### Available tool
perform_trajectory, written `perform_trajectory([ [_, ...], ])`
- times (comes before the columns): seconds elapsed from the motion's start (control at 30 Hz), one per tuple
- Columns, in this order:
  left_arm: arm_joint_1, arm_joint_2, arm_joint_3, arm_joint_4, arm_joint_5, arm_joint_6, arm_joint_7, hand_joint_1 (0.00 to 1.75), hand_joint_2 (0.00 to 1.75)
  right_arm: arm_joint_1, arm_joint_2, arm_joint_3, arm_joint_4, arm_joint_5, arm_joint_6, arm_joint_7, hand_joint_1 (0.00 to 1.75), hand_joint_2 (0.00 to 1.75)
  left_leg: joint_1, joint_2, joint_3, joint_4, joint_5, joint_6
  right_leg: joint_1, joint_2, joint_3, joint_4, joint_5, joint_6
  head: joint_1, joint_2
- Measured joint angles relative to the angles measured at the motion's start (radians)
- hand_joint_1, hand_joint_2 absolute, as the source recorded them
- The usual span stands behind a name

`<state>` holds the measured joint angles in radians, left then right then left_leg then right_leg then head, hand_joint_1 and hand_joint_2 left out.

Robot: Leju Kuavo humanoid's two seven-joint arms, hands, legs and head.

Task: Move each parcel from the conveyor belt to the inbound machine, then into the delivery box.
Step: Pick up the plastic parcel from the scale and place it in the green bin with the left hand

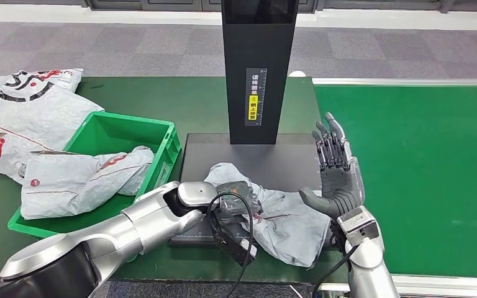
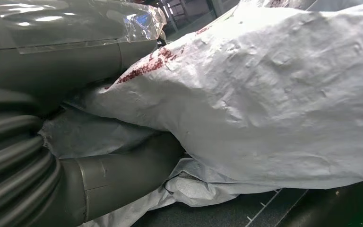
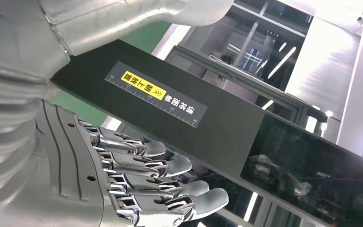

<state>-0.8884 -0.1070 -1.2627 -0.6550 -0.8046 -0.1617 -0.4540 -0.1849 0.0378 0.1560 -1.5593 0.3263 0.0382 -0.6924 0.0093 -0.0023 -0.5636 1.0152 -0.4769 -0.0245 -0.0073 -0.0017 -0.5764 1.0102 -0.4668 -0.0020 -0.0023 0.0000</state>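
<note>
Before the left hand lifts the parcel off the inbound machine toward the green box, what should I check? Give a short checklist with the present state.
1. Left hand has the grey parcel between thumb and fingers: ok, the left wrist view shows them around the bag.
2. Grip is firm: cannot tell.
3. Right hand is off the parcel: cannot tell; its fingers are spread and upright, but its thumb lies at the bag's edge.
4. Parcel lies on the machine's black plate: ok.
5. Room in the green box: not ok for sure; another parcel lies across it.
</note>
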Motion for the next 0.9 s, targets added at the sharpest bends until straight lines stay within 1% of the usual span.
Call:
perform_trajectory([
  [0.27,-0.001,0.005,0.0,-0.001,0.02,0.011,0.008,1.75,1.75,-0.015,-0.004,0.013,0.014,-0.009,0.0,0.0,0.0,1.75,0.0,0.0,0.0,0.0,0.0,0.0,0.0,0.0,0.0,0.0,0.0,0.0,0.0,0.0],
  [0.37,0.0,0.018,0.009,-0.015,0.053,0.045,0.042,1.75,1.75,-0.021,-0.007,0.014,0.019,-0.015,0.001,-0.001,0.0,1.75,0.0,0.0,0.0,0.0,0.0,0.0,0.0,0.0,0.0,0.0,0.0,0.0,0.0,0.0],
  [0.43,0.002,0.04,0.033,-0.041,0.064,0.08,0.077,1.75,1.75,-0.024,-0.01,0.014,0.025,-0.023,0.004,-0.001,0.0,1.75,0.0,0.0,0.0,0.0,0.0,0.0,0.0,0.0,0.0,0.0,0.0,0.0,0.0,0.0],
  [0.5,0.014,0.071,0.073,-0.088,0.055,0.124,0.12,1.75,1.75,-0.027,-0.011,0.014,0.029,-0.026,0.009,0.002,0.0,1.75,0.0,0.0,0.0,0.0,0.0,0.0,0.0,0.001,0.0,0.0,0.001,0.0,0.0,0.0],
  [0.6,0.065,0.129,0.163,-0.209,-0.017,0.187,0.202,1.75,1.75,-0.027,-0.012,0.014,0.028,-0.023,0.013,0.013,0.0,1.75,0.0,0.001,0.0,0.0,0.0,0.0,0.0,0.001,-0.001,0.0,0.0,0.0,0.0,0.0],
  [0.67,0.117,0.166,0.233,-0.303,-0.085,0.214,0.243,1.75,1.75,-0.018,-0.013,0.013,0.022,-0.02,0.012,0.017,0.0,1.75,0.0,0.001,0.0,0.0,0.0,0.0,0.0,0.001,-0.001,0.0,0.0,-0.001,0.0,0.0],
  [0.77,0.22,0.222,0.352,-0.47,-0.193,0.249,0.284,1.75,1.75,0.018,-0.013,0.007,-0.003,-0.011,-0.001,0.015,0.0,1.75,0.0,0.002,0.0,0.0,0.0,0.0,0.0,0.002,-0.002,0.0,0.0,-0.001,0.0,0.0],
  [0.9,0.332,0.269,0.476,-0.653,-0.261,0.266,0.306,1.75,1.75,0.071,-0.013,-0.004,-0.053,0.001,-0.012,0.017,0.0,1.75,0.0,0.002,-0.002,0.0,0.0,0.0,0.0,0.002,-0.003,0.0,-0.001,-0.001,0.0,0.0],
])
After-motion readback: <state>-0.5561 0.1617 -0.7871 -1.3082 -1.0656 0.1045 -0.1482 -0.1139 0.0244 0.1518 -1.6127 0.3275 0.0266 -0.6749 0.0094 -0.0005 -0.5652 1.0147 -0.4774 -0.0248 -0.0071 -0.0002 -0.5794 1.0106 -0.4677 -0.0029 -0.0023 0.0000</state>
